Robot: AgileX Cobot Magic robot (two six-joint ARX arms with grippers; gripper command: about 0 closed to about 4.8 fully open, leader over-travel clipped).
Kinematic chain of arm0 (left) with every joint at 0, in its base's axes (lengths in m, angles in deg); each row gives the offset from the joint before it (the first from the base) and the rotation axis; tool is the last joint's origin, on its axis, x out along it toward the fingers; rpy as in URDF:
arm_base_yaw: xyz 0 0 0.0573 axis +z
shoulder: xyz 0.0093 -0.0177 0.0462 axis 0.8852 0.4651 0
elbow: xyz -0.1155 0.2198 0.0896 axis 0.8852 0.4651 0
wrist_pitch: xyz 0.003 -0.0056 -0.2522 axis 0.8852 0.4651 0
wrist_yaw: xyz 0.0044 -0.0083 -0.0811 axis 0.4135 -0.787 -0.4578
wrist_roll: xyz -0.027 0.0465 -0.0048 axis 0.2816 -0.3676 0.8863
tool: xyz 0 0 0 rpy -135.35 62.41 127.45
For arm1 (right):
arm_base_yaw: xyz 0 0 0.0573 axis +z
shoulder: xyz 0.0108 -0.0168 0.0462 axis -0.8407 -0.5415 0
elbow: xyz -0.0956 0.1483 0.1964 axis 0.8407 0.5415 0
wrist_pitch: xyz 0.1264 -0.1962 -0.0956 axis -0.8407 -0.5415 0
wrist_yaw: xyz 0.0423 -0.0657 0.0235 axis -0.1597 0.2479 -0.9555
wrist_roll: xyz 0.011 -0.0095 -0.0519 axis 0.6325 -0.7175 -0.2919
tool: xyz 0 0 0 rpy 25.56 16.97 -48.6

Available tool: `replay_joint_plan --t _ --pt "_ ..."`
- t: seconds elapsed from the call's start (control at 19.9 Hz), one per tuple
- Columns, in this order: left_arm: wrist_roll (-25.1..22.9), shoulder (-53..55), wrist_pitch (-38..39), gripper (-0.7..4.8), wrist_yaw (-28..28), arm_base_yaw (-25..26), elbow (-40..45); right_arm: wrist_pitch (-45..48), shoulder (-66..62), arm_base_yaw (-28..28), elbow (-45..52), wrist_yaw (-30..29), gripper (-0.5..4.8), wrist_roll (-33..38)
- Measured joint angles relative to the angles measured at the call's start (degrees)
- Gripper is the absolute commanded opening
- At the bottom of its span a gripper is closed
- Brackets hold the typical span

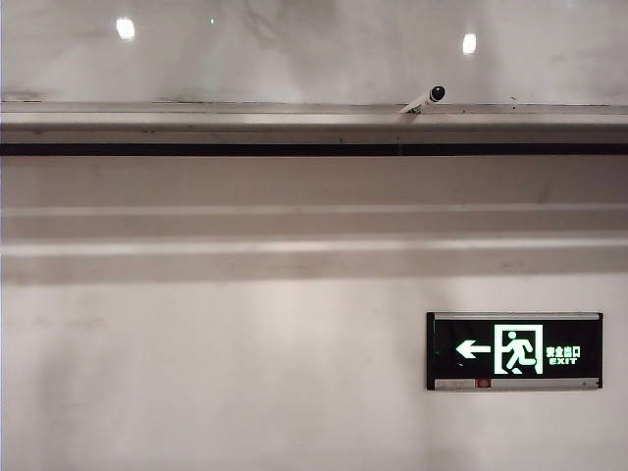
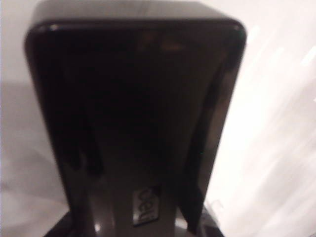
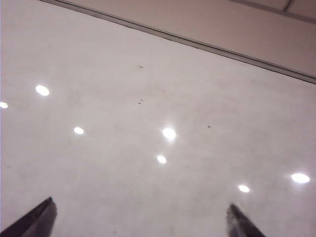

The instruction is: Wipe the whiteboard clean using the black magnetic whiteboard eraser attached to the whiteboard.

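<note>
The black magnetic whiteboard eraser (image 2: 133, 113) fills most of the left wrist view, a glossy black block with a small label near its base. My left gripper (image 2: 138, 228) is shut on it, its fingers mostly hidden behind the block. A blurred white surface (image 2: 276, 128) lies behind it. The whiteboard (image 1: 314, 49) runs along the top of the exterior view, glossy with lamp reflections, and no gripper shows there. My right gripper (image 3: 140, 217) is open and empty, fingertips (image 3: 39, 219) wide apart, facing the whiteboard (image 3: 148, 123), which bears a few tiny dark specks.
A silver ledge (image 1: 314, 116) runs under the board, with a white black-capped marker (image 1: 424, 98) lying on it. Below, on the matte wall, hangs a black green-lit exit sign (image 1: 514, 351). The board's metal frame (image 3: 197, 43) crosses the right wrist view.
</note>
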Motion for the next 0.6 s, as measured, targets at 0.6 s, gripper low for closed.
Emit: replay_joint_plan --t 0.6 --pt "-19.8 1.5 12.8 1.48 16.5 0.2 -10.8 0.0 0.0 0.0 0.0 0.0 4.79 0.0"
